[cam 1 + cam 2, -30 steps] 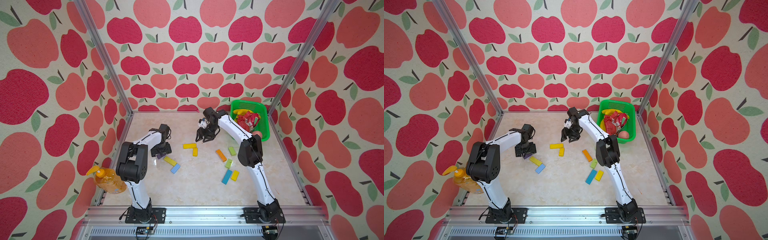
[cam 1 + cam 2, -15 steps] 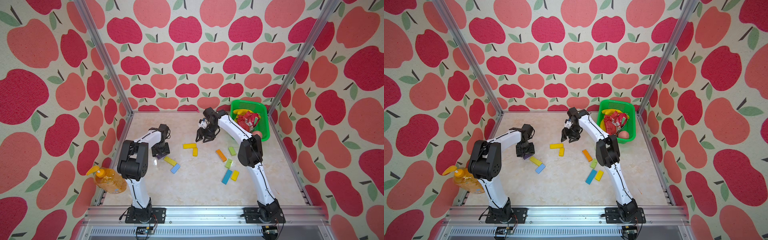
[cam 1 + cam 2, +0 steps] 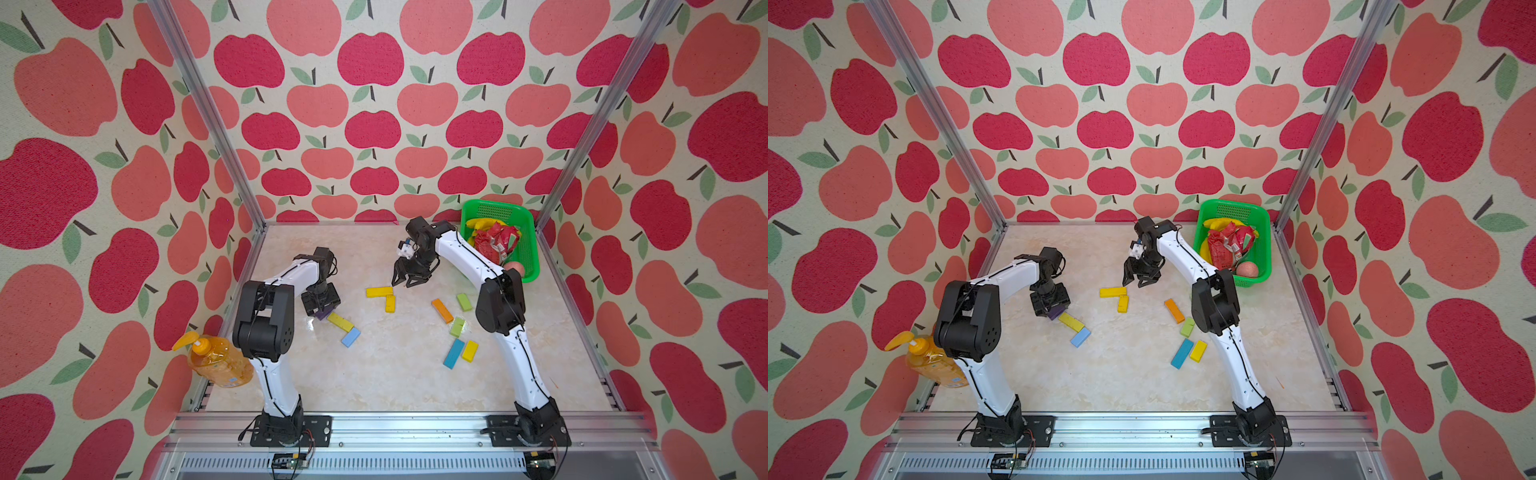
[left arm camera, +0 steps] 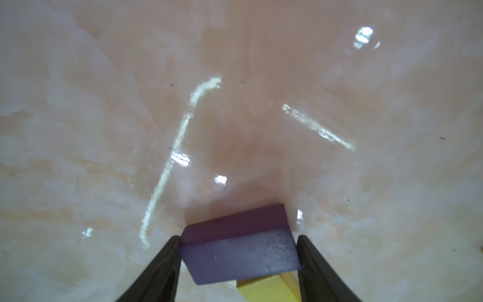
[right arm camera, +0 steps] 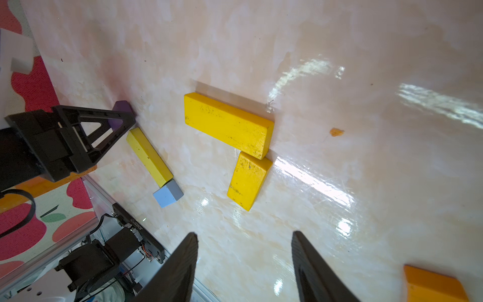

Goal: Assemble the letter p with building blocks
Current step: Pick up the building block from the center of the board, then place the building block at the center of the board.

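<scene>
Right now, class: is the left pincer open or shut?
Shut: the left pincer clamps the purple block, with a finger against each end in the wrist view.

A purple block [image 3: 325, 313] sits gripped in the left end effector [image 4: 239, 248], at one end of a long yellow block [image 3: 340, 322]. A light blue block [image 3: 350, 336] butts that block's other end. 2 yellow blocks [image 3: 379, 291] form an L in the middle. To the right, an orange block [image 3: 442, 310], 2 light green blocks [image 3: 464, 301], a blue block [image 3: 453, 353] and a short yellow block [image 3: 470, 350] lie flat and scattered.

Beyond parted fingers [image 5: 180, 266], long yellow block [image 5: 228, 125] against short yellow block [image 5: 248, 180]; purple block [image 5: 121, 107], seemingly, half-hidden.
</scene>
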`<move>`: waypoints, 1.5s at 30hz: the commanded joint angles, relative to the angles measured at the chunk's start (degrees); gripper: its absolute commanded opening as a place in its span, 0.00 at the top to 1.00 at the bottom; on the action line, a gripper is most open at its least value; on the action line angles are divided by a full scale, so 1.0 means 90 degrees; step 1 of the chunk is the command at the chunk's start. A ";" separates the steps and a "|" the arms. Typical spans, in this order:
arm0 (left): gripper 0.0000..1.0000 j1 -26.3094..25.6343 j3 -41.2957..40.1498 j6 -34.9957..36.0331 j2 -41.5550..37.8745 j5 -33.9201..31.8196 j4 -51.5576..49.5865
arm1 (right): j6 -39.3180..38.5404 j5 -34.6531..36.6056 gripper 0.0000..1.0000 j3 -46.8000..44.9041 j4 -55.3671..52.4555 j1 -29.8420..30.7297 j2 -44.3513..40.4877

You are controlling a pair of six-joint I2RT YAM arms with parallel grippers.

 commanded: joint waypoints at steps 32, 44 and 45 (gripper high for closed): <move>0.55 -0.1267 0.0937 -0.1236 0.0391 0.0721 0.0231 | -0.0102 0.0239 0.39 -0.0791 0.0315 -0.0045 -0.0600; 0.47 -0.1659 0.0854 -0.1552 0.0425 0.0649 0.0283 | -0.0289 0.0277 0.39 -0.1164 0.0414 -0.0127 -0.0759; 0.45 -0.1699 0.0848 -0.1571 0.0410 0.0641 0.0305 | -0.0309 0.0279 0.39 -0.1184 0.0422 -0.0130 -0.0780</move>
